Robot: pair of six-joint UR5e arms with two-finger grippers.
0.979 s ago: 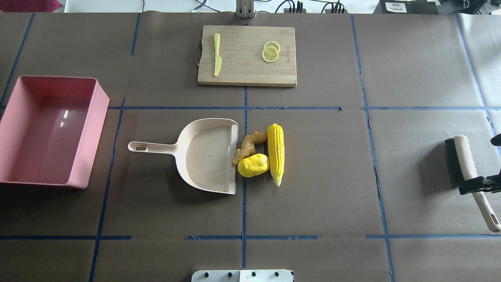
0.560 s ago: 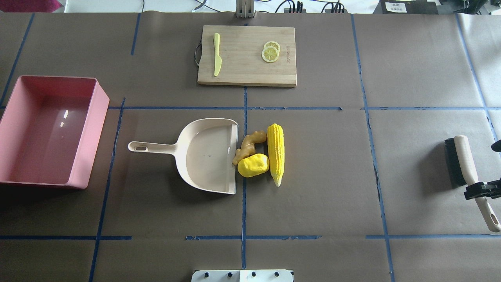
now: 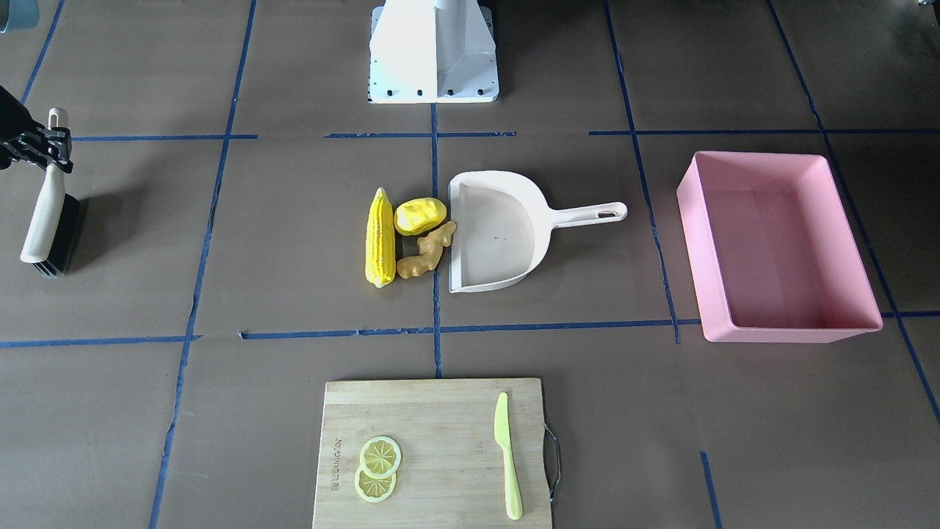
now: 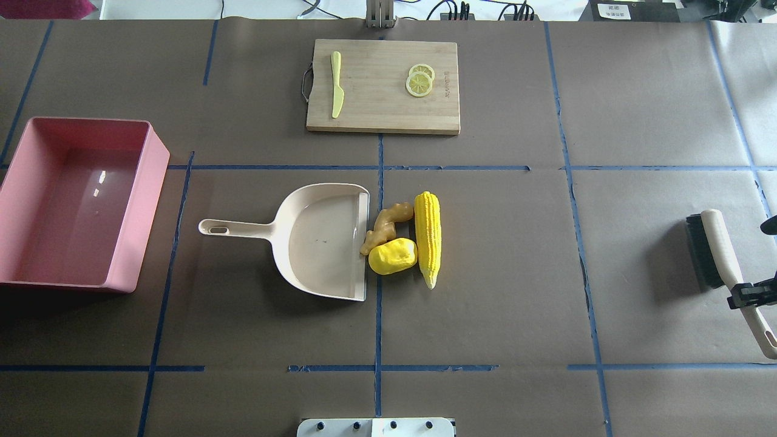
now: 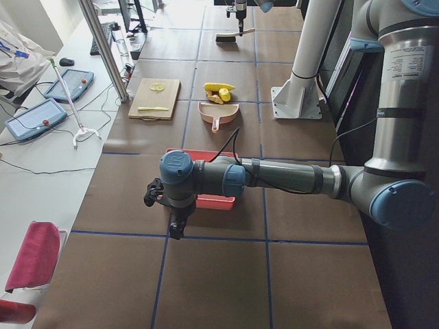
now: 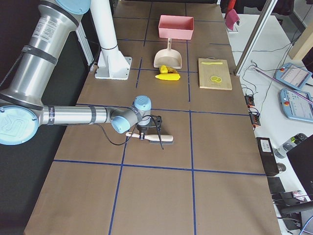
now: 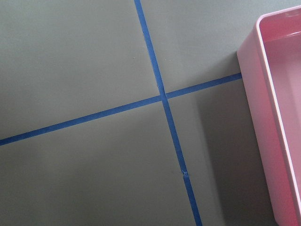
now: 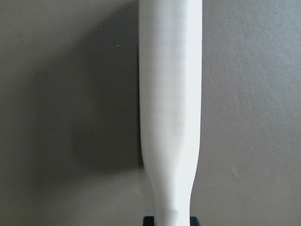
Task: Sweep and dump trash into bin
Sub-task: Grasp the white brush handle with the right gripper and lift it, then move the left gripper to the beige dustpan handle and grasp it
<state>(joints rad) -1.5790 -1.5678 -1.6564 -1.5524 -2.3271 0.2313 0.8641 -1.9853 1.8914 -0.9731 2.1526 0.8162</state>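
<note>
The corn cob [image 4: 427, 238] lies mid-frame, running top to bottom with its tip down, near the dustpan [image 4: 315, 240]. The right gripper [image 4: 745, 296] squeezes the brush [image 4: 719, 249] handle. Only the left side view shows the left gripper [image 5: 177, 229], and it does not show whether its fingers are apart.

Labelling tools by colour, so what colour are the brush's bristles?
Black bristles, best seen in the overhead view.

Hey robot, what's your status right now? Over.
Right hand clamped on brush handle. Left hand by bin, grip unclear. Corn cob, yellow lump, ginger root at dustpan mouth, unswept. Nothing between brush and them.
</note>
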